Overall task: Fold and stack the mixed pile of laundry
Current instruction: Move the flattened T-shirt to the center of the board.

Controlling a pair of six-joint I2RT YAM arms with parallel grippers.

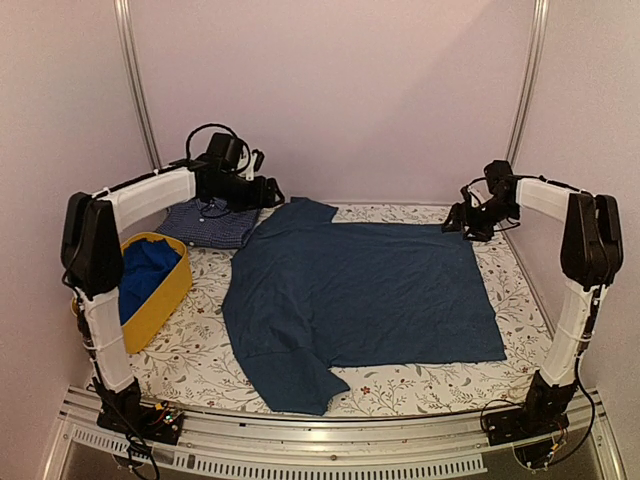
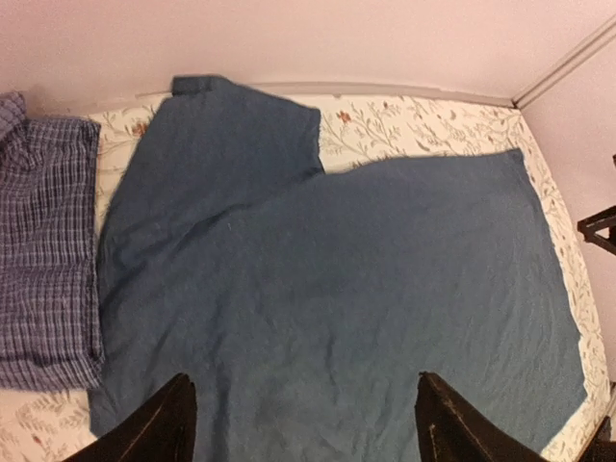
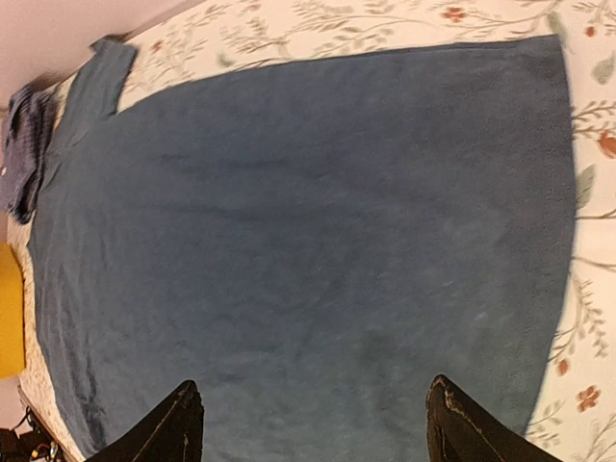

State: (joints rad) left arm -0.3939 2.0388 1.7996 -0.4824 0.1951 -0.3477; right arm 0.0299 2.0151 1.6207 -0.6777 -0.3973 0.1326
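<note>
One down: the checked shirt (image 1: 212, 222) lies folded at the far left of the table (image 1: 430, 385). The navy tee (image 1: 350, 300) is spread flat mid-table, unfolded, and the royal-blue piece (image 1: 145, 272) waits in the yellow tub (image 1: 170, 300). My left end effector (image 2: 303, 409) and right end effector (image 3: 313, 409) hover clear of the tee, fingers apart, holding nothing.

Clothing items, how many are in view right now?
3. A dark navy T-shirt lies spread flat in the middle; a checked shirt sits folded at the far left; a royal-blue piece is bunched in the yellow tub, which may hide more.
</note>
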